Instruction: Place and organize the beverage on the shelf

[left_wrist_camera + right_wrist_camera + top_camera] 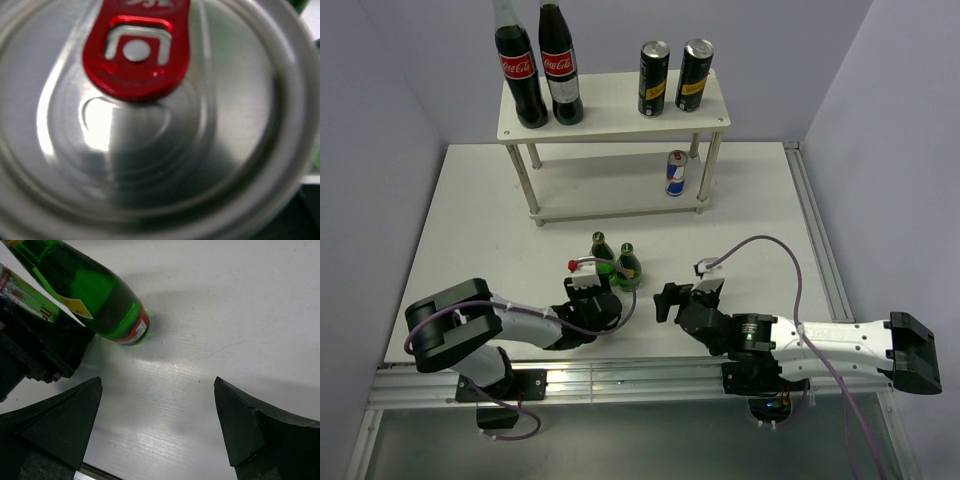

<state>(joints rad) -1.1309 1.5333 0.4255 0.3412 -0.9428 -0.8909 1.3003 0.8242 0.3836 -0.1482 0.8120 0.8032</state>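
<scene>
We see the left arm folded low over the desk (470, 220), its end effector (588, 287) clamped on a red-tabbed can (150, 150) beside two green bottles (601, 248), well short of the shelf (610, 120). The right arm's end effector (157, 410) hangs with its fingers apart.

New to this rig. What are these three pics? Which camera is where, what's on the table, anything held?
Two robot arms sit at the near edge of a table. The wide picture looks down from above and behind them; the other two come from a camera on each wrist. The shelf holds two cola bottles and two black cans on top, one blue-and-silver can below. Two green bottles stand on the table. The left tool is shut on a red-tabbed can, whose lid fills its wrist view. The right tool is open and empty above bare table.
</scene>
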